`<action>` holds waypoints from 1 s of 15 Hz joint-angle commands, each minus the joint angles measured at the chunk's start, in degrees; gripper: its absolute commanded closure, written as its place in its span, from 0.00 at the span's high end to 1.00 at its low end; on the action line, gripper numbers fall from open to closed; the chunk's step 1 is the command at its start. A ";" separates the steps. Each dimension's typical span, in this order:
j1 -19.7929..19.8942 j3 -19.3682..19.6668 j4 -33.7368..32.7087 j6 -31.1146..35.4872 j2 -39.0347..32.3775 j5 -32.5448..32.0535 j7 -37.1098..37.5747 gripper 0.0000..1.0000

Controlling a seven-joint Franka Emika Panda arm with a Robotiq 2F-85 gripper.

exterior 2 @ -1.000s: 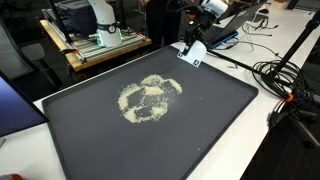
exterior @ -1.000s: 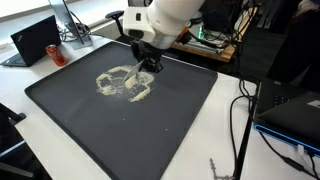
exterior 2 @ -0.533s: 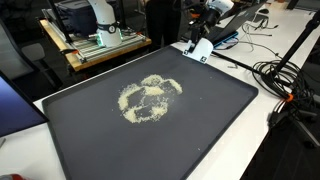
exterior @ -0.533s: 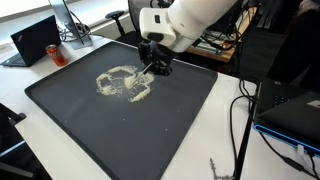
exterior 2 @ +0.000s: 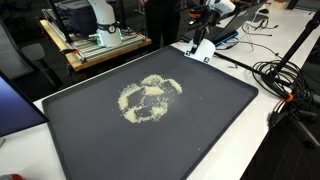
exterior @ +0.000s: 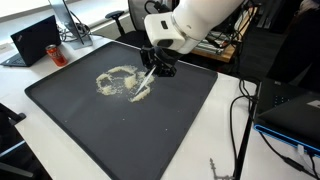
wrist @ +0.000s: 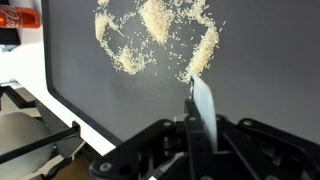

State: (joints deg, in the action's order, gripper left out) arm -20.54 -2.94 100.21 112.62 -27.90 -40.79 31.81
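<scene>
Dimly, claw (wrist: pixel 201 138) around white blade (wrist: pixel 203 100)

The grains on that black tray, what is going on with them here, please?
One robot arm works over the black tray. Its pincer is shut on a thin white blade, a kind of scraper, which points down toward the tray. Near the middle of the tray lie pale grains, like rice, scattered in a rough ring. In the wrist view the blade's tip stands at the end of one streak of the grains. Whether it touches the tray I cannot tell.
</scene>
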 commanded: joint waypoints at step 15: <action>8.37 -2.96 10.17 1.84 10.26 11.12 -34.05 0.01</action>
State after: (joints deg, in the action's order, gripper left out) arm -13.50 -5.58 108.06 116.73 -20.37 -31.67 1.83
